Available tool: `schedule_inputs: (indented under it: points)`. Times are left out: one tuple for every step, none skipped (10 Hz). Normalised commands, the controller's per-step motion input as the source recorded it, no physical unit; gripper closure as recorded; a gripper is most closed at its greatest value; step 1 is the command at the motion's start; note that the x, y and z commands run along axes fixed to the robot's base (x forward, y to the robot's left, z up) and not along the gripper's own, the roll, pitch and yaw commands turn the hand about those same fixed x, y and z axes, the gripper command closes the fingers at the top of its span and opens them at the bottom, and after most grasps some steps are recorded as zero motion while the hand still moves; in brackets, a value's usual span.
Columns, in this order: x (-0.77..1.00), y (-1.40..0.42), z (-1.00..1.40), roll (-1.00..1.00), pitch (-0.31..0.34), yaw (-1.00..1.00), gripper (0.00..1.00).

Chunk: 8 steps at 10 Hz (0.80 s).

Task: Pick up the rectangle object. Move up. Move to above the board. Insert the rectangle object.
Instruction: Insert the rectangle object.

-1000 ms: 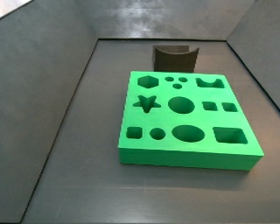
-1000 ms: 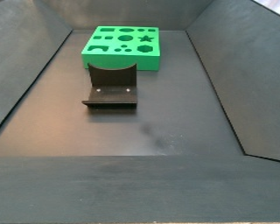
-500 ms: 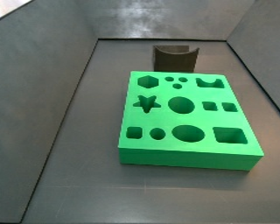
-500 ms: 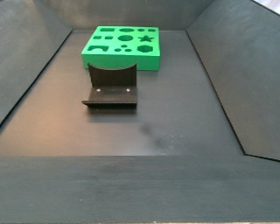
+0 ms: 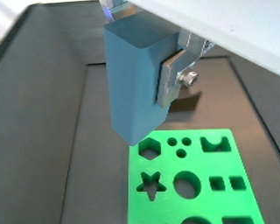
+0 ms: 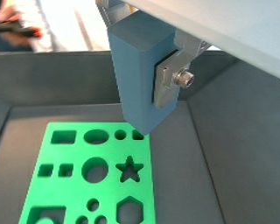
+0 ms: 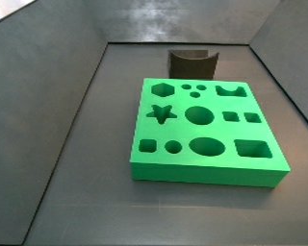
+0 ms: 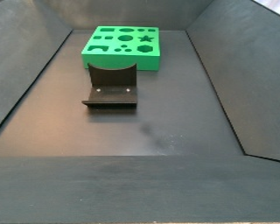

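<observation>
Two wrist views show the tool (image 5: 149, 79) clamped on the rectangle object (image 5: 133, 83), a slim light-blue block hanging long axis down between the silver finger plates; one plate with its screw is plain on the block's side (image 6: 168, 80), the opposite finger is hidden behind the block. Jaws narrow, closed against the piece.

Side views: nothing has changed against the frames half a second and one second back. Board and fixture sit exactly where they were, and neither arm nor tool enters either side frame at any of those times. So no descent into the fixed cameras' field has happened; I judge the tool to be holding high over the bin.

Block's lower end (image 6: 143, 129) appears over the green board (image 6: 60, 179) in both wrist views, near the edge row of cutouts, well clear of the surface. Which cutout lies directly under it cannot be told from these angles.

Task reading: pick-up and lift look done, transfer above the board about done, insertion not yet begun. Next move calls for lining the block up with a matching rectangular cutout before lowering.

Pose: wrist pointing downward, block near vertical, slightly tilted in the camera's perspective.

Outward: board (image 7: 206, 130) flat on the bin floor; dark fixture (image 7: 192, 63) just beyond its far edge, (image 8: 112, 87) close beside it.
</observation>
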Motion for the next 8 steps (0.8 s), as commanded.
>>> schedule_inputs:
  points:
    - [0.00, 0.00, 0.00, -0.01, -0.029, -1.00, 1.00]
    - [0.00, 0.00, 0.00, -0.01, -0.036, -1.00, 1.00]
    - [0.00, 0.00, 0.00, -0.02, -0.039, -1.00, 1.00]
    - [0.00, 0.00, 0.00, -0.02, -0.039, -1.00, 1.00]
    - [0.00, -0.01, -0.15, -0.06, -0.077, -1.00, 1.00]
    - [0.00, -0.02, -0.20, -0.08, -0.093, -1.00, 1.00]
    - [0.00, -0.02, -0.22, -0.08, -0.100, -1.00, 1.00]
    - [0.00, -0.03, -0.25, -0.09, -0.123, -1.00, 1.00]
